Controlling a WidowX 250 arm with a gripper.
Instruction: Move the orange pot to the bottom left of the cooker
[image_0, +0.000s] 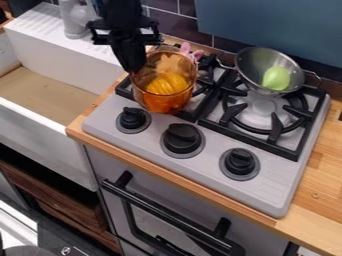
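At the left rim of the orange pot (162, 85), the black gripper (133, 68) is seen pointing down. Whether it is open or closed cannot be told, and a firm hold on the rim cannot be confirmed. The pot is seen over the left side of the cooker (274, 187), toward its front, with the left grate (188, 116) partly hidden behind it. Whether its base is touching the cooker cannot be made out. Through its clear orange wall, a yellow thing (168, 84) is seen inside.

Just beyond the pot's far right rim, a pink thing (193, 53) is seen. The front of the cooker is taken up by three raised black knobs: the left knob (133, 118) and the middle knob (182, 138) are seen just below the pot, and the right knob (240, 161) is set farther off.

On the right side, the metal pot (251, 62) is seen tilted above the rear part of the right grate (250, 142), well apart from the orange one, with a green thing (276, 78) inside. The cooker is bordered by the wooden bench (322, 187). To the left, the white sink (43, 142) is placed, with a grey tap (75, 24) behind. Below, an oven handle (167, 218) is mounted.
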